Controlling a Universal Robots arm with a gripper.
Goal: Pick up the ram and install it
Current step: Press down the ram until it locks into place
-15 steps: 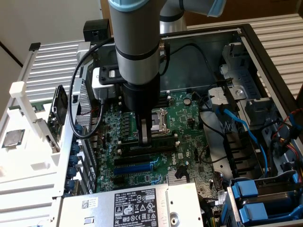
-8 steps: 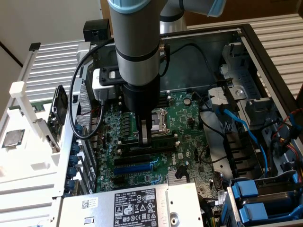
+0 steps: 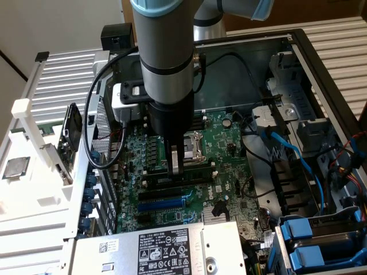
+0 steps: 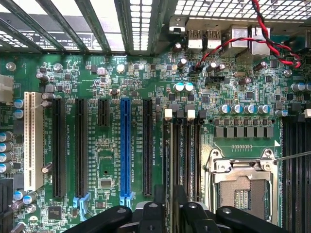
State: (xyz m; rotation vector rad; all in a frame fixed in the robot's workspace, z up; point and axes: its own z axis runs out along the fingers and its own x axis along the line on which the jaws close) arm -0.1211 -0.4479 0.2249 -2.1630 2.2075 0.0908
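Inside the open black metal computer case [image 3: 321,63], the grey robot arm [image 3: 166,51] reaches straight down, and its hand [image 3: 175,166] hangs low over the green motherboard [image 3: 223,172], just beside the empty square silver processor socket [image 3: 192,148]. In the wrist view the hand [image 4: 166,204] sits directly over the row of long black memory slots with white end clips [image 4: 182,150], its dark fingers [image 4: 158,194] close together around the near end of one slot. Whether they grip the ram cannot be told; the thin stick may stand edge-on in that slot, but the fingers hide the spot.

The case also holds a grey power supply with a black label [image 3: 166,249] at the exterior view's lower edge, blue drive carriers [image 3: 312,246] at its lower right, and a blue cable [image 3: 287,149] running over the metal bays. Outside the case, a small square silver processor chip [image 3: 15,167] lies on the white table [image 3: 34,217] at the exterior view's left. Across the board, the wrist view shows a blue expansion slot [image 4: 125,145], a white expansion slot [image 4: 32,141] and red-and-black twisted wires [image 4: 252,36].
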